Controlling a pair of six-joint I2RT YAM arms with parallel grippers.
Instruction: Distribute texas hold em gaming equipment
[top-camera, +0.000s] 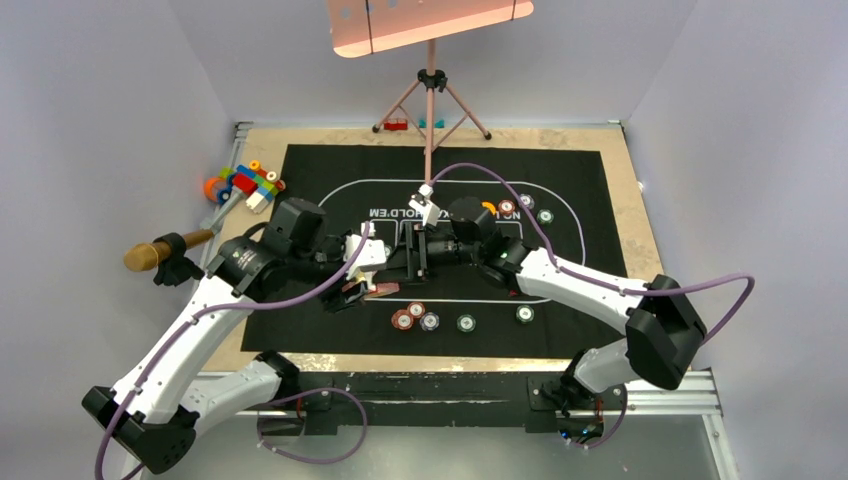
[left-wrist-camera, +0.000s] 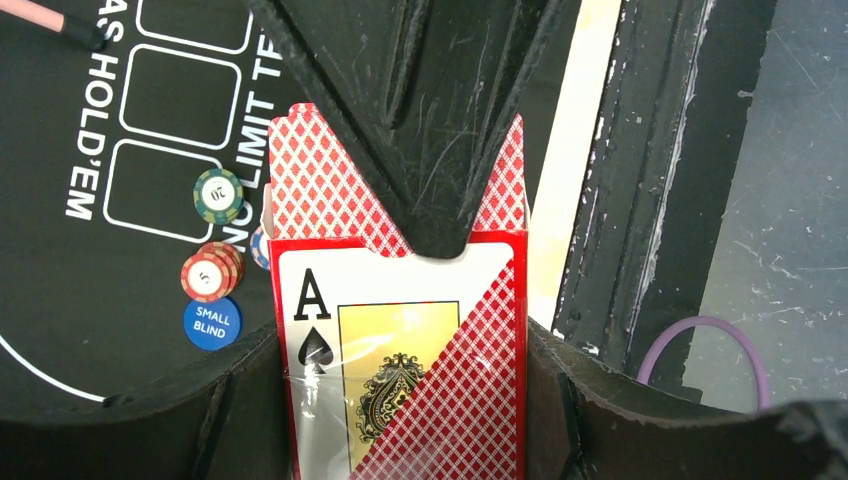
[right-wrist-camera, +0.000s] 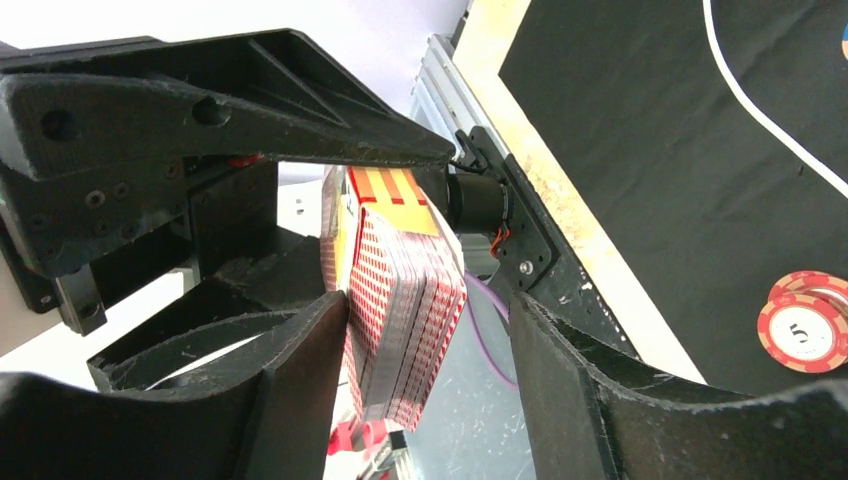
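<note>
My left gripper (left-wrist-camera: 400, 390) is shut on a red-patterned card box (left-wrist-camera: 400, 350) with an ace of spades on its face, held above the mat's near-left part (top-camera: 383, 290). A deck of red-backed cards (right-wrist-camera: 410, 320) sticks out of the box's open end. My right gripper (right-wrist-camera: 425, 330) is open around that deck: one finger touches it, the other stands apart. From above, my right gripper (top-camera: 415, 250) meets the left gripper (top-camera: 372, 283) mid-mat. Red chips (top-camera: 405, 318), a grey chip (top-camera: 430, 322) and green chips (top-camera: 466, 323) lie near. A blue SMALL BLIND button (left-wrist-camera: 212, 324) lies by a red chip stack (left-wrist-camera: 210, 272).
The black printed mat (top-camera: 300, 180) covers the table. More chips (top-camera: 526, 200) lie at the far right of the oval. Toy blocks (top-camera: 250, 185) and a wooden-handled tool (top-camera: 160, 250) lie off the mat at left. A pink tripod (top-camera: 430, 100) stands at the back.
</note>
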